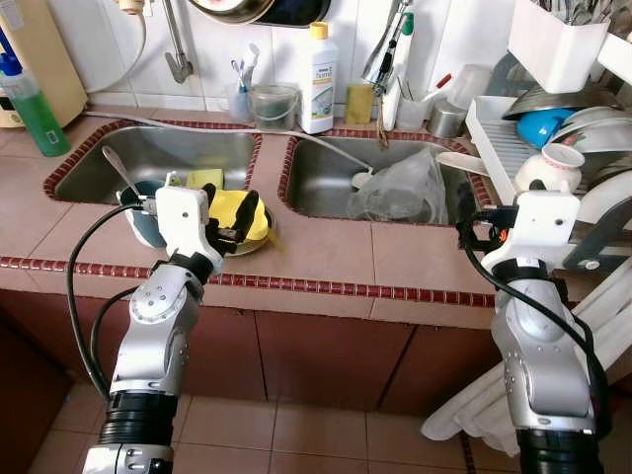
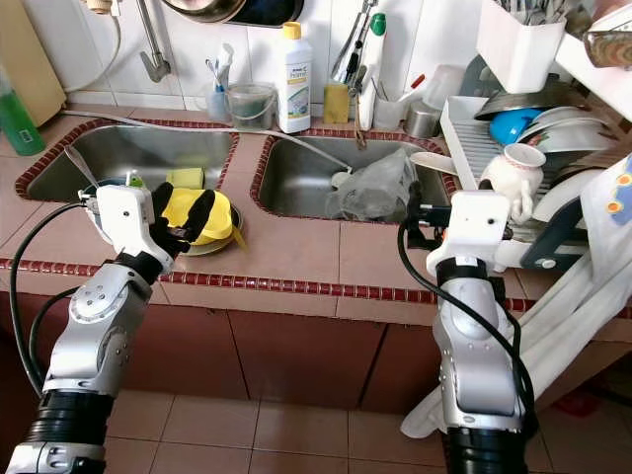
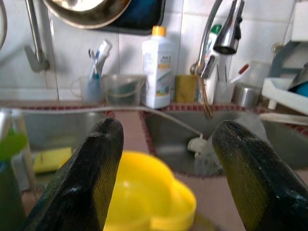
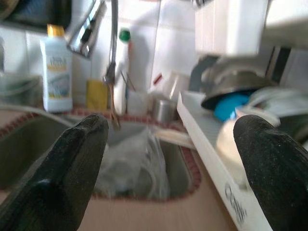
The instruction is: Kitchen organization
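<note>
A yellow plastic cup (image 1: 235, 209) lies on a small plate (image 1: 259, 244) on the tiled counter between the two sinks. My left gripper (image 1: 232, 211) is open, its two black fingers (image 3: 91, 173) spread on either side of the yellow cup (image 3: 149, 192), just above it. My right gripper (image 4: 178, 125) is open and holds nothing. It hovers over the counter's right end (image 1: 466, 235), beside the white dish rack (image 1: 491, 138), and faces the right sink (image 1: 326, 178).
A blue bowl (image 1: 138, 219) with a spoon stands left of my left wrist. A crumpled plastic bag (image 1: 400, 188) lies in the right sink. A white detergent bottle (image 1: 318, 79), cups and a faucet (image 1: 380, 59) line the back wall. The rack holds a white jug (image 1: 550, 168) and plates.
</note>
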### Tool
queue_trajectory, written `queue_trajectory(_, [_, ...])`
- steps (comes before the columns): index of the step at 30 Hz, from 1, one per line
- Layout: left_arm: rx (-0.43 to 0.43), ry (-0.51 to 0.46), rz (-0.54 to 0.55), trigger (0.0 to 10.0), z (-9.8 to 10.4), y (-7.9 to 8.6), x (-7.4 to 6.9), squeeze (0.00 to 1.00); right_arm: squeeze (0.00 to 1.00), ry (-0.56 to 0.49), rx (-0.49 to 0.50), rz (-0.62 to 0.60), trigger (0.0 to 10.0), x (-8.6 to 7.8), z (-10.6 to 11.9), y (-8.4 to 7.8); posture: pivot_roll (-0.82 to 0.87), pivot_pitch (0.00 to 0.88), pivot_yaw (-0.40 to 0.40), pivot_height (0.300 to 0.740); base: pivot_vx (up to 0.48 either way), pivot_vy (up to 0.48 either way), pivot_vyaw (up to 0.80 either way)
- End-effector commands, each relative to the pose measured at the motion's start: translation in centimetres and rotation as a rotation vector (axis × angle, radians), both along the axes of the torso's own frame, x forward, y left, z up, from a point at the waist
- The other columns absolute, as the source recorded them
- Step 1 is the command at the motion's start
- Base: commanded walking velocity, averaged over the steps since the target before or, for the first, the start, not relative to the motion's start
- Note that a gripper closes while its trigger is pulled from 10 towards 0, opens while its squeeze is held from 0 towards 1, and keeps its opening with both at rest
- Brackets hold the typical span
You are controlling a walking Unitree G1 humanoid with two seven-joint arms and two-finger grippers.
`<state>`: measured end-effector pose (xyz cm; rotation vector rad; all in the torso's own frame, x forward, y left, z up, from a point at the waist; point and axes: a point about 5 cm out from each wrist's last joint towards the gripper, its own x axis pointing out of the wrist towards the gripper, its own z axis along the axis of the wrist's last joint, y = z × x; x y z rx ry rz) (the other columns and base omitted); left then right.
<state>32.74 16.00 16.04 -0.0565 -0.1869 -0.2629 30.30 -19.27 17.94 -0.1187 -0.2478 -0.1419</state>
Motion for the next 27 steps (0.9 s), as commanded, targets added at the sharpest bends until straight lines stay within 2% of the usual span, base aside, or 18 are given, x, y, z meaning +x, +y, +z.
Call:
queue_trajectory(1, [0.008, 0.009, -0.014, 10.0, -0.44, -0.23, -0.13, 0.00, 0.00, -0.004, 0.001, -0.019, 10.0, -0.04, -0.12, -0.24, -0.07, 0.000, 0.017, 0.740, 0.000, 0.000, 0.00])
queue_trajectory(9, [0.003, -0.021, -0.026, 10.0, 0.06, -0.18, -0.17, 0.00, 0.00, -0.030, -0.001, 0.030, 10.0, -0.11, 0.16, 0.10, -0.06, 0.000, 0.010, 0.740, 0.000, 0.000, 0.00])
queue_trajectory(11, [0.032, -0.038, -0.024, 10.0, 0.23, 0.06, -0.09, 0.00, 0.00, -0.037, 0.000, 0.048, 10.0, -0.06, 0.41, 0.12, -0.06, 0.000, 0.009, 0.740, 0.000, 0.000, 0.00])
queue_trajectory(18, [0.031, -0.026, -0.012, 10.0, -0.07, 0.30, -0.03, 0.00, 0.00, -0.028, -0.002, 0.047, 10.0, -0.09, 0.09, -0.12, -0.06, 0.000, 0.009, 0.740, 0.000, 0.000, 0.00])
queue_trajectory(27, [0.040, -0.019, -0.026, 10.0, -0.49, -0.22, -0.08, 0.00, 0.00, -0.030, -0.021, 0.057, 10.0, -0.16, 0.09, -0.02, -0.07, 0.000, 0.008, 0.740, 0.000, 0.054, 0.00])
